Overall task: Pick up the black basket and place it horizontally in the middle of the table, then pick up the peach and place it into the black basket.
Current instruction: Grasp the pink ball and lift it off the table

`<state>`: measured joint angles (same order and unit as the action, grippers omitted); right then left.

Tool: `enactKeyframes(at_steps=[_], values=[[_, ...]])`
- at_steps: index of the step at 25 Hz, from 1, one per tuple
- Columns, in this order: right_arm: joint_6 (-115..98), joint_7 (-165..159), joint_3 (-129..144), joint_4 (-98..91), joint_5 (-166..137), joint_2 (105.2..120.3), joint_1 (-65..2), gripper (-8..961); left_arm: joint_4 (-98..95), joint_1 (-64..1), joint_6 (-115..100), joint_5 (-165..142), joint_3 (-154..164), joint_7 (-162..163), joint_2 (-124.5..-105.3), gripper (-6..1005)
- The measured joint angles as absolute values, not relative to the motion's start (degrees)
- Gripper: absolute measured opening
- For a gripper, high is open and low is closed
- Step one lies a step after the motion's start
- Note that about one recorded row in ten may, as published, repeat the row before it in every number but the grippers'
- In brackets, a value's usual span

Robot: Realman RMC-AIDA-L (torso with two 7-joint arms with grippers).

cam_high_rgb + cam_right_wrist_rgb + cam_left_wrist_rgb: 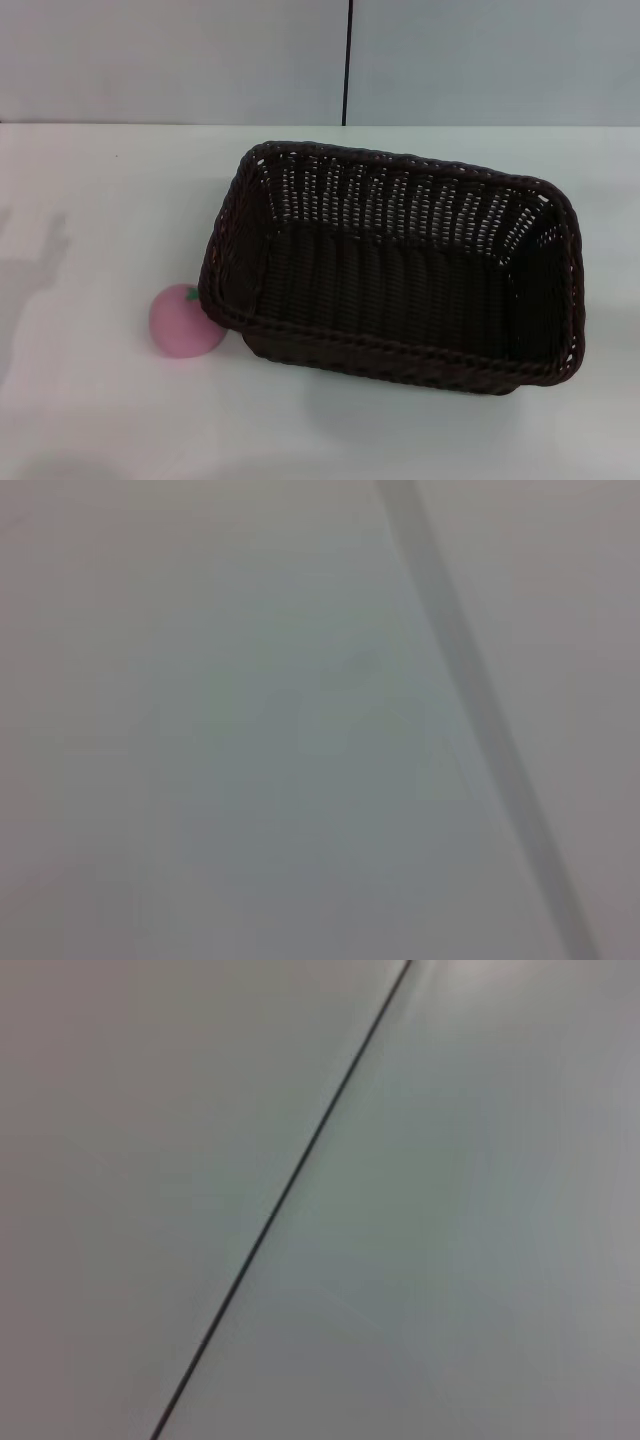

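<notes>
While neither end effector was in view, so no state could be told, the basket [395, 265] was judged light, stiff, best gripped by its rim; the peach [186, 319], touching its left corner, seemed soft.

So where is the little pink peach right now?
In the head view the peach sits on the white table, on the robot's left, right against the black basket's near-left corner.

Even bright light, faint shadow on the table [60, 270] (left side) — wrist views blurred, featureless
</notes>
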<state>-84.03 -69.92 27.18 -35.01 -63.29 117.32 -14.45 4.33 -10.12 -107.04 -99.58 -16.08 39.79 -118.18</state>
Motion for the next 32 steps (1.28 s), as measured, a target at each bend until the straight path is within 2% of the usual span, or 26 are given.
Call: enactKeyframes(at_steps=[4,10,13,19,32], values=[[-87.3,-68.2,18.7,-26.1,-61.7,117.43,-11.6,596,0.6,-12.0,-106.5,-99.6,-13.9,40.0,-118.10,786],[-87.5,-67.4,16.6,-23.3,-61.6,117.39,-9.9,596,-2.6,-12.9,-106.5,-99.6,-9.9,40.5,-118.00,786],[-87.2,-67.2,16.5,-22.4,-61.5,117.43,-9.7,595,-12.3,-14.2,-105.5,-99.7,2.0,46.9,-117.68,786],[-87.1,-66.8,16.5,-20.9,-61.7,117.07,-10.7,595,-25.4,-14.0,-102.6,-100.5,28.5,57.5,-115.20,786],[-87.1,-66.8,17.1,-20.3,-62.6,117.47,-12.7,595,-26.5,-14.2,-93.2,-112.2,29.7,57.3,-116.28,783]])
